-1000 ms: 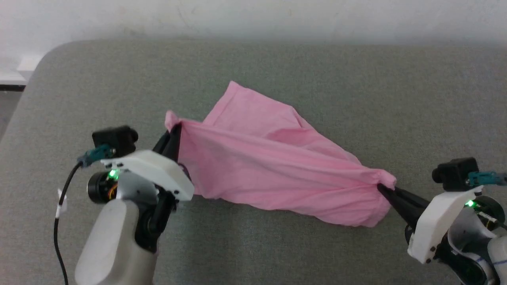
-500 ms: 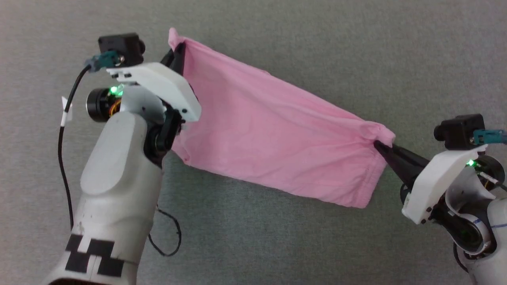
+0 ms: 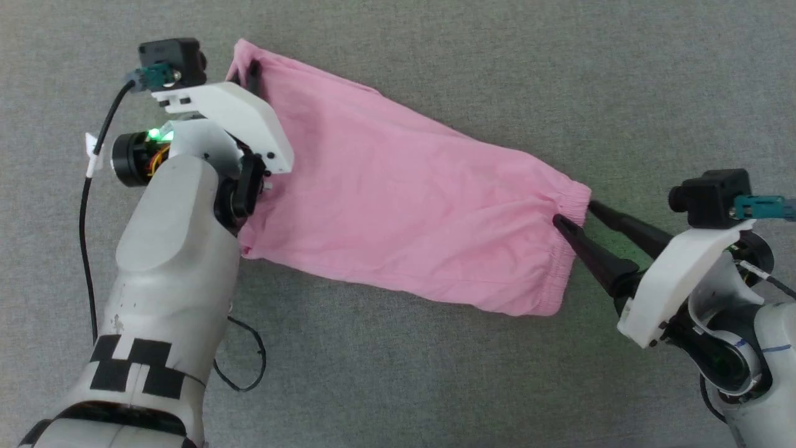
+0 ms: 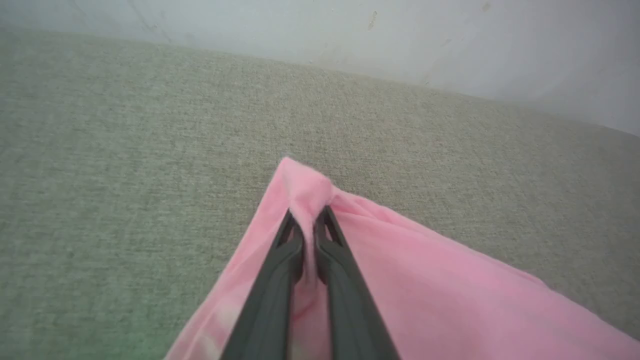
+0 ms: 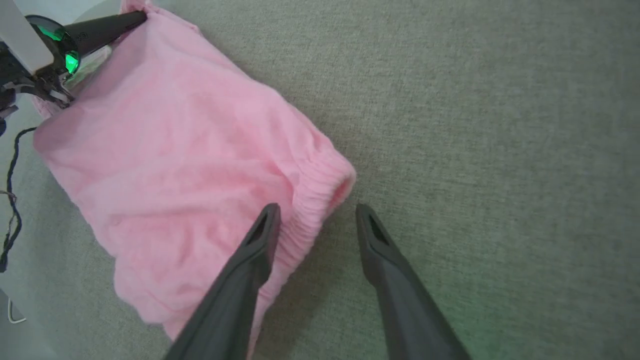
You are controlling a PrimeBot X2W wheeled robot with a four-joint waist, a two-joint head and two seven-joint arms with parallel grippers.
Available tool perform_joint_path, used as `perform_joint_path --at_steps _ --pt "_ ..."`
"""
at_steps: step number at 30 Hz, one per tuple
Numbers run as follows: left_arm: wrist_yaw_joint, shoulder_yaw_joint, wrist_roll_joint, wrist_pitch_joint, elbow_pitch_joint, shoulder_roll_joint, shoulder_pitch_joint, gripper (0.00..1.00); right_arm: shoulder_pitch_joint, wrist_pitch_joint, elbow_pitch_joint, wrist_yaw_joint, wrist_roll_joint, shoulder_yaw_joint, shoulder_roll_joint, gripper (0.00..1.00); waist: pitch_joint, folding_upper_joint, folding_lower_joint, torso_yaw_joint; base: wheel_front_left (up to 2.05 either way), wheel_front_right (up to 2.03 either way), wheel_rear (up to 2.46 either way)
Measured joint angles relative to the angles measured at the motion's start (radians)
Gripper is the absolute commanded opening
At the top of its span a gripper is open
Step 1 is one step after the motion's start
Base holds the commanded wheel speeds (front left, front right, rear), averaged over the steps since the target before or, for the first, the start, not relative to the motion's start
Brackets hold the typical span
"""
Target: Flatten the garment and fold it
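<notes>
1. Grey table (image 3: 559, 74): the pink garment (image 3: 398, 199) lies spread between both sets of fingers.
2. Garment: thin, limp and light. Best held by a corner or the gathered band.
3. Left gripper (image 4: 309, 220): fingers narrow, garment corner pinched between them.
4. Right gripper (image 5: 317, 207): fingers wide, straddling the band they were clamping half a second ago.

Garment (image 3: 398, 205) on surface (image 3: 435, 373), between left tool (image 4: 306, 216) and right tool (image 3: 573, 211).

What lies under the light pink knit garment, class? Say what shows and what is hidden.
The light pink knit garment lies spread on a grey woven surface, which shows around it. Anything directly beneath is covered by the cloth.
</notes>
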Motion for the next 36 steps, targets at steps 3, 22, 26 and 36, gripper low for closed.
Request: perform_joint_path --at_steps 3,22,26,36 --pt "0.003 -0.002 0.001 -0.036 0.018 0.004 -0.013 1.0 0.007 -0.02 -0.014 0.0 0.003 -0.011 -0.006 1.0 -0.004 0.0 0.0 0.003 0.0 0.0 0.0" --pt "0.075 -0.068 0.173 -0.327 -0.389 0.095 0.318 1.0 0.293 0.24 -0.221 -0.001 -0.415 -0.214 0.229 1.0 -0.203 0.0 -0.0004 0.08 0.0 0.0 0.0" --pt "0.1 -0.058 0.173 -0.326 -0.483 0.113 0.451 1.0 0.285 0.282 -0.188 -0.001 -0.467 -0.219 0.258 1.0 -0.237 0.0 -0.0004 0.107 0.0 0.0 0.0" --pt "0.128 -0.056 0.151 -0.305 -0.579 0.121 0.592 1.0 0.139 0.299 0.074 -0.001 -0.527 -0.229 0.284 1.0 -0.258 0.0 -0.0002 0.168 0.0 0.0 0.0"
